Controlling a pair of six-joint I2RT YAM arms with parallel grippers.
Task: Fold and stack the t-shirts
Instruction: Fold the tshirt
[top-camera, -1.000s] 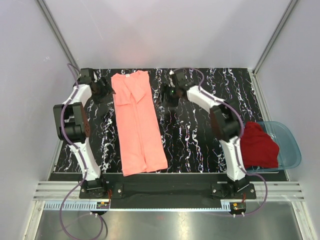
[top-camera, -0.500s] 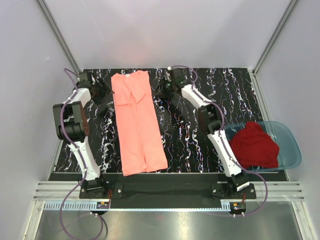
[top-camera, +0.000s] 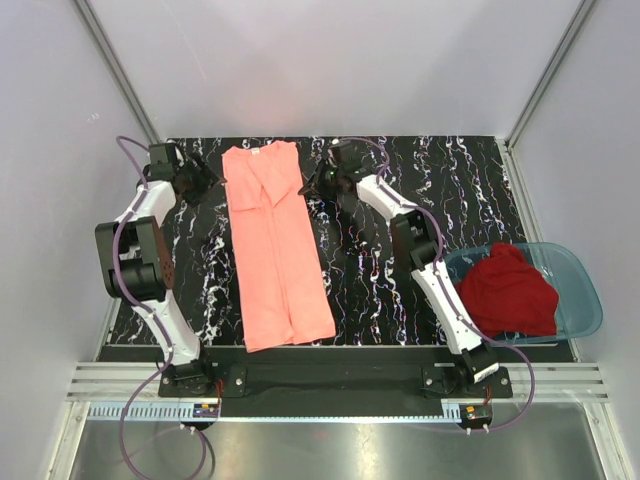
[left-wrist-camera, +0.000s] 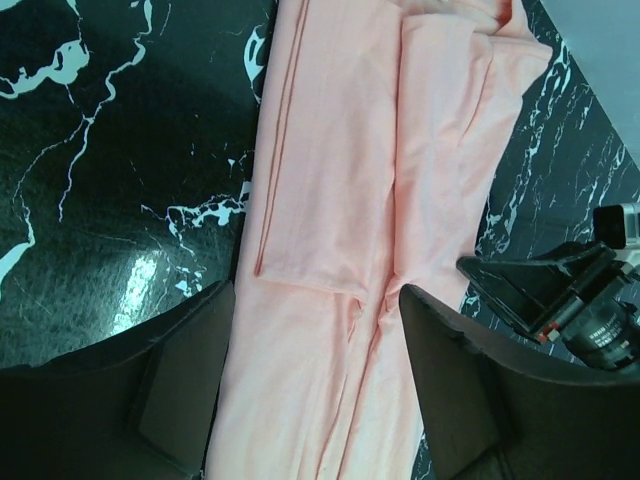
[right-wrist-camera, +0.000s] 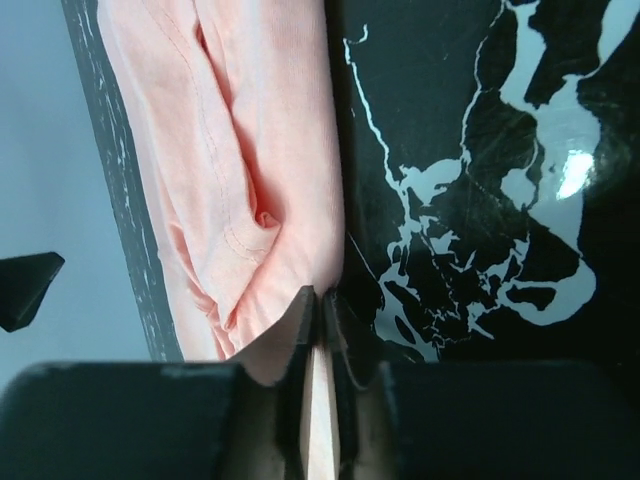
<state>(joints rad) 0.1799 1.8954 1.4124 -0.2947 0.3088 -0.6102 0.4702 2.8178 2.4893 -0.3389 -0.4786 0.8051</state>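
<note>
The salmon-pink t-shirt (top-camera: 275, 250) lies folded into a long strip on the black marble table (top-camera: 400, 250), collar at the far end. My left gripper (top-camera: 203, 180) sits at its far left edge, open. In the left wrist view its fingers (left-wrist-camera: 190, 370) stand wide apart over the pink cloth (left-wrist-camera: 370, 200). My right gripper (top-camera: 312, 183) is at the far right edge, shut on the pink t-shirt's border (right-wrist-camera: 290, 260), with a sliver of cloth showing between the pads. The dark red t-shirt (top-camera: 515, 290) lies crumpled in the basin at right.
A translucent blue plastic basin (top-camera: 585, 300) sits at the table's right edge beside the right arm's base. Grey walls close in the far side and both flanks. The right gripper's camera housing (left-wrist-camera: 560, 295) shows in the left wrist view.
My right gripper has moved left onto the pink t-shirt's far right edge and shut on it. My left gripper has risen slightly and narrowed a little.
</note>
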